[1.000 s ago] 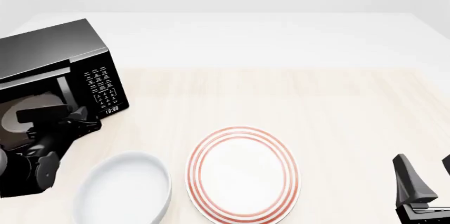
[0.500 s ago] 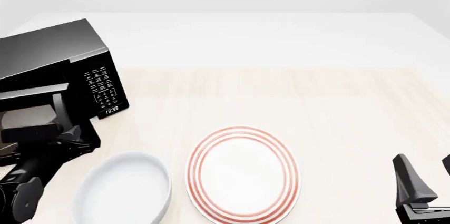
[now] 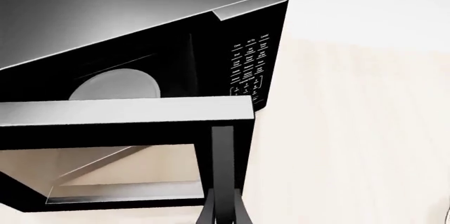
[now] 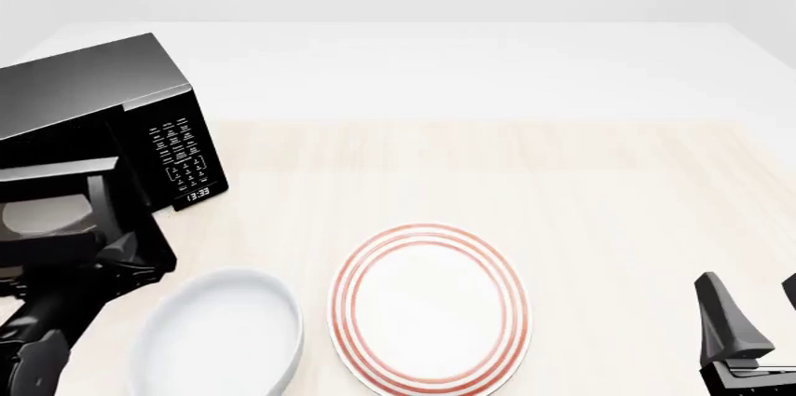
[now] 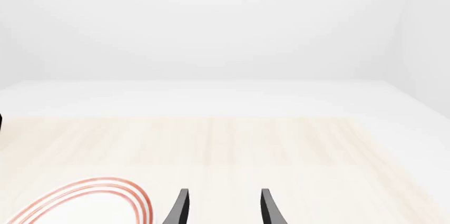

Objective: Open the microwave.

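Pulling: the left gripper (image 3: 223,211) has its jaws closed narrow on the handle (image 3: 221,161) of the microwave (image 4: 88,107); the door (image 3: 119,124) stands swung well out from the box.
Microwave place: it sits directly ahead of the left jaws, at the far left of the table (image 4: 498,163); the keypad panel (image 4: 181,156) and the clock display (image 4: 198,195) lie just beyond the handle, on the side away from the hinge.
Inside: a pale round turntable (image 3: 116,84) shows in the cavity past the door's top edge, so the opening is already wide.
Progress: as I judge it, the task is nearly done; what remains is a little more swing, or simply letting go.
Right gripper (image 5: 221,208): jaws parted and holding nothing, parked low and well apart from the microwave; bare table and the rim of the red-ringed plate lie ahead of them.
Near the left jaws: a white bowl (image 4: 224,331) lies just beside the arm, on its inner side; a red-ringed plate (image 4: 430,307) sits further along, between the two grippers.
Risk one: pulling straight back instead of along the door's arc could drag the whole box across the table, or slip the thin handle out of the pinch.
Risk two: the left arm is low and close to the bowl; a wider sweep could knock it towards the plate.
Risk three: letting go too abruptly could leave the door free to swing partway shut.
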